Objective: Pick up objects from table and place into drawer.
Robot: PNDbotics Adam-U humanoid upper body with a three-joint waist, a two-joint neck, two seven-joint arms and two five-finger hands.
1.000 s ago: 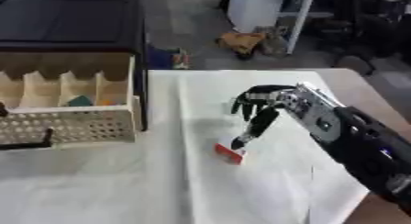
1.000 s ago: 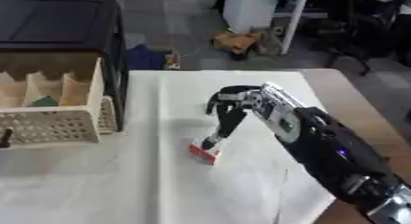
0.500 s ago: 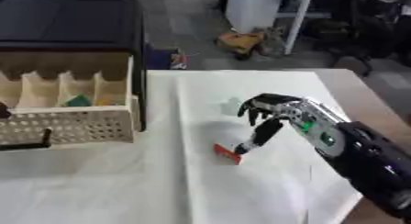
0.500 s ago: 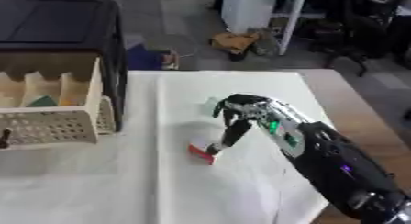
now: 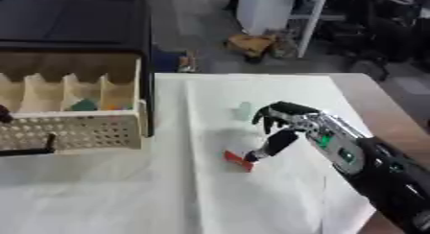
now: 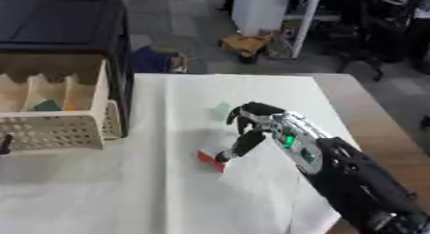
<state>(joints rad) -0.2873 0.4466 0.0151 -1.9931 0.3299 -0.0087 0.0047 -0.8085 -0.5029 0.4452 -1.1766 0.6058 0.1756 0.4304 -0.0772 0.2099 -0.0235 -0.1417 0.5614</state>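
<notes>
— What sits at the left of the frame?
— The open drawer (image 5: 80, 127), dividers showing, something green inside.
— And the red block (image 5: 238, 160)?
— Centre, on the white cloth (image 5: 168, 194). The right hand (image 5: 284, 122), fingers curled, touches it with one extended fingertip; whether it pinches it, I cannot tell.

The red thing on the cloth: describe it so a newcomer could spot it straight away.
Start at the open drawer on the left and move right across the white cloth to the right hand. The small red object lies flat at its extended fingertip. The only other loose item, a pale green piece, sits farther back.
</notes>
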